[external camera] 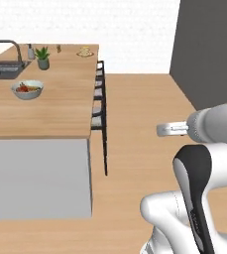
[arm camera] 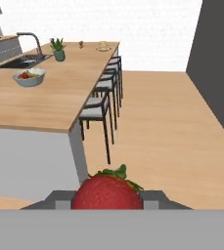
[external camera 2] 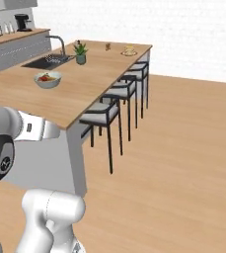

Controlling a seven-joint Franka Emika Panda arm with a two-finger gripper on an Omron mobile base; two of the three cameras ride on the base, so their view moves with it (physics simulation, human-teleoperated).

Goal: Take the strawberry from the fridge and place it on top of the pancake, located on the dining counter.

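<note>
My gripper (arm camera: pixel 107 200) is shut on the strawberry (arm camera: pixel 107 191), a red fruit with a green leafy top that sits between the two dark finger tips (arm camera: pixel 59 199) at the bottom of the hand view. The pancake (external camera: pixel 85 51) (external camera 2: pixel 129 50) (arm camera: pixel 102 47) is a small tan stack on a plate at the far end of the dining counter (external camera: pixel 50 111) (external camera 2: pixel 80 96) (arm camera: pixel 40 105), well ahead of the hand. The hand hovers over the wooden floor, off the counter's near corner. I cannot tell whether the tall dark grey block (external camera: pixel 209 49) on the right is the fridge.
On the counter stand a grey bowl of food (external camera: pixel 27 90), a potted plant (external camera: pixel 43 57) and a dark sink with a tap (external camera: pixel 6 68). Dark-framed stools (external camera 2: pixel 104 113) line the counter's long side. Open wooden floor (external camera 2: pixel 183 163) lies to the right of them.
</note>
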